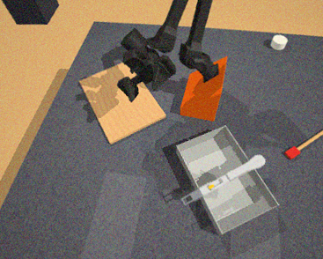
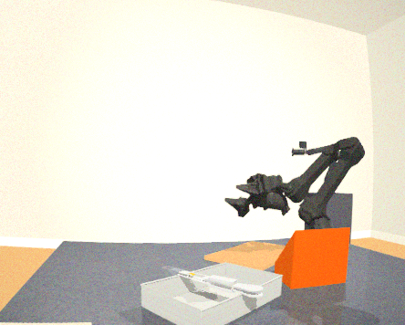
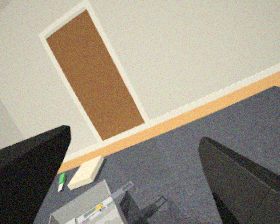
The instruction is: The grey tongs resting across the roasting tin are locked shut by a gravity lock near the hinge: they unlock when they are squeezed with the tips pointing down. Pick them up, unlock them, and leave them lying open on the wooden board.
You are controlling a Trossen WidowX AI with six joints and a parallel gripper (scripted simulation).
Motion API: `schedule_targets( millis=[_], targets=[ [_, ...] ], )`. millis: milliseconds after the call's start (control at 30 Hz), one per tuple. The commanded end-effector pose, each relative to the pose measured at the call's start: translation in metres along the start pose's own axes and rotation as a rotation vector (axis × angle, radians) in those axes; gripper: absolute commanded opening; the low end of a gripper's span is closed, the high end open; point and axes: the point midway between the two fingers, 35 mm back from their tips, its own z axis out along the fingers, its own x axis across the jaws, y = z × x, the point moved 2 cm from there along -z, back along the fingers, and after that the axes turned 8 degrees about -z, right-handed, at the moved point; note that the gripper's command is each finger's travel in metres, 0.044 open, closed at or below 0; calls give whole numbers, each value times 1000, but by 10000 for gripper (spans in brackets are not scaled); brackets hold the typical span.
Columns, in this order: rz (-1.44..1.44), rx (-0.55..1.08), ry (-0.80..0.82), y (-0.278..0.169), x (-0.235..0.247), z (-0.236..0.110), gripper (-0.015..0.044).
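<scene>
The grey tongs [image 1: 228, 178] [image 2: 219, 281] [image 3: 78, 221] lie closed across the grey roasting tin [image 1: 263, 182] [image 2: 160, 297], with a small yellow lock mark near the middle. The wooden board [image 1: 126, 115] [image 2: 237, 257] lies flat to the left of the arm's base. My gripper [image 1: 131, 83] [image 2: 238, 194] is open and empty, held high in the air above the board, well away from the tongs. In the wrist view its two dark fingers frame the tin far below at the lower left.
An orange block [image 1: 204, 92] [image 2: 316, 257] stands at the arm's base. A red spatula with a wooden handle [image 1: 305, 143] lies right of the tin. A small white cylinder [image 1: 278, 42] sits at the far right. A dark box [image 1: 31, 7] stands off the mat.
</scene>
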Motion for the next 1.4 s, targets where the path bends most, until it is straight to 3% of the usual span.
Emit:
schedule_targets(
  millis=[0,167,367,633,967,1100,1367],
  targets=[
    [12,4,-1,0,-1,1,374],
    [215,81,-19,-10,-11,22,260],
    [569,316,-65,-45,-12,72,260],
    [832,705,-215,-108,24,129,260],
    [736,1086,-518,-184,110,166,260],
    [629,1129,-634,-205,140,169,260],
    [622,1130,-640,-205,139,171,260]
  ],
)
